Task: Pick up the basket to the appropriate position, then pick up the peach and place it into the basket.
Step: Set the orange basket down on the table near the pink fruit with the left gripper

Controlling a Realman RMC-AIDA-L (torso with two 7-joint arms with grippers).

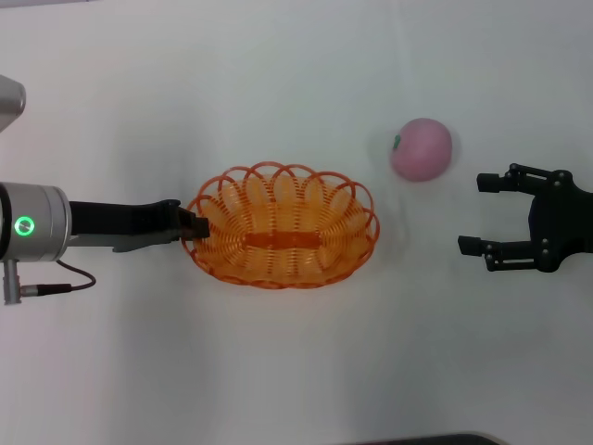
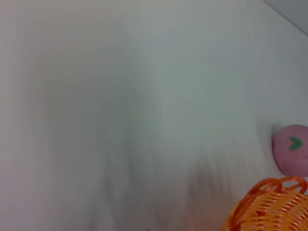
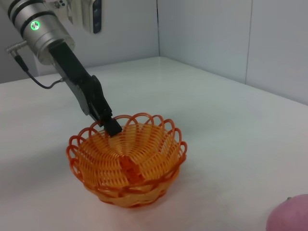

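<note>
The orange wire basket (image 1: pixel 283 239) is at the middle of the white table and has nothing in it. My left gripper (image 1: pixel 196 225) reaches in from the left and is shut on the basket's left rim; the right wrist view shows its fingers (image 3: pixel 109 125) clamped on the looped edge of the basket (image 3: pixel 127 166). The pink peach (image 1: pixel 422 148) lies on the table to the right of the basket and farther back. My right gripper (image 1: pixel 473 213) is open and empty, right of the basket and just nearer than the peach. The left wrist view shows the basket's rim (image 2: pixel 272 202) and the peach (image 2: pixel 291 149).
The white table (image 1: pixel 278 371) spreads all around. A pale wall (image 3: pixel 216 38) stands behind the table in the right wrist view. A dark edge (image 1: pixel 435 439) shows at the near side of the table.
</note>
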